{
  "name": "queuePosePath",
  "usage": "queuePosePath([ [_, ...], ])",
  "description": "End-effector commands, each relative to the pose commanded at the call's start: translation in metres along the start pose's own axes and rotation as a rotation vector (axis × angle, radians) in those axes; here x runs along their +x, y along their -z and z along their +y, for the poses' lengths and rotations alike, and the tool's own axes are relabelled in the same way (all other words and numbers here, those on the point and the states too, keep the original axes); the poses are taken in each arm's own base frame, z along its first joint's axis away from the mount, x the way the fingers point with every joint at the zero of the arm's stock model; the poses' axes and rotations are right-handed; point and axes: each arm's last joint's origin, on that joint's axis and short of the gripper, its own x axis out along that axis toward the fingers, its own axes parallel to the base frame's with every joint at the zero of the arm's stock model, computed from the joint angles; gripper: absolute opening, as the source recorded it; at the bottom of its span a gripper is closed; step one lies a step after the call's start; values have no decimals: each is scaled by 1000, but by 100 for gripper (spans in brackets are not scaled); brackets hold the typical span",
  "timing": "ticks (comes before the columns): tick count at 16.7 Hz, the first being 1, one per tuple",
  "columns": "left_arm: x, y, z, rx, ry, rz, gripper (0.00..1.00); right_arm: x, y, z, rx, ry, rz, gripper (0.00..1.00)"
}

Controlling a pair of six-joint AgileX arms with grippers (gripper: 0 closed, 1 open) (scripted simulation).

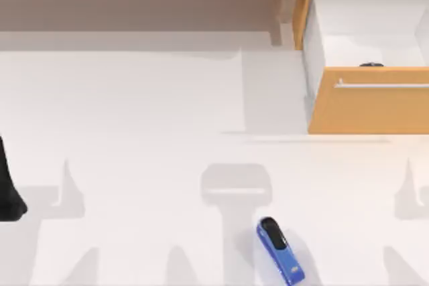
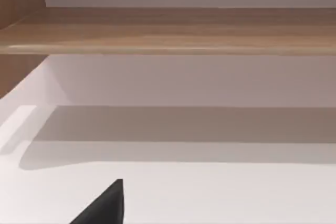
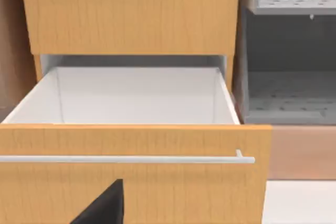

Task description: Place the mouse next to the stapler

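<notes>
Stapler [image 1: 279, 251] bears no readable writing — mouse [image 1: 371, 64] in open drawer [image 1: 367, 102]; tool state unclear.

White table [image 1: 134, 165], open wooden drawer [image 1: 369, 102] with metal handle [image 1: 382, 86], perhaps shelving [image 2: 168, 30] behind

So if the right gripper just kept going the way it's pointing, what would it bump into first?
Probably the drawer front: the right wrist view faces that wooden panel squarely, just below its metal handle, with the open drawer behind. How far off it is, I can't judge.
</notes>
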Motion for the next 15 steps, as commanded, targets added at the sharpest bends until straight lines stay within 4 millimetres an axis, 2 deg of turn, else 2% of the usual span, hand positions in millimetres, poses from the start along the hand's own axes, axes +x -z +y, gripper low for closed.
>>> queuePosePath([
  [3,0,0,0,0,0,0,100,0,-2,0,0,-1,8,100],
  [5,0,0,0,0,0,0,100,0,-11,1,2,-5,51,100],
  [9,0,0,0,0,0,0,100,9,-53,3,6,-17,210,100],
  [12,0,0,0,0,0,0,100,36,-98,6,7,-26,376,100],
  [15,0,0,0,0,0,0,100,89,-135,12,3,-37,576,100],
])
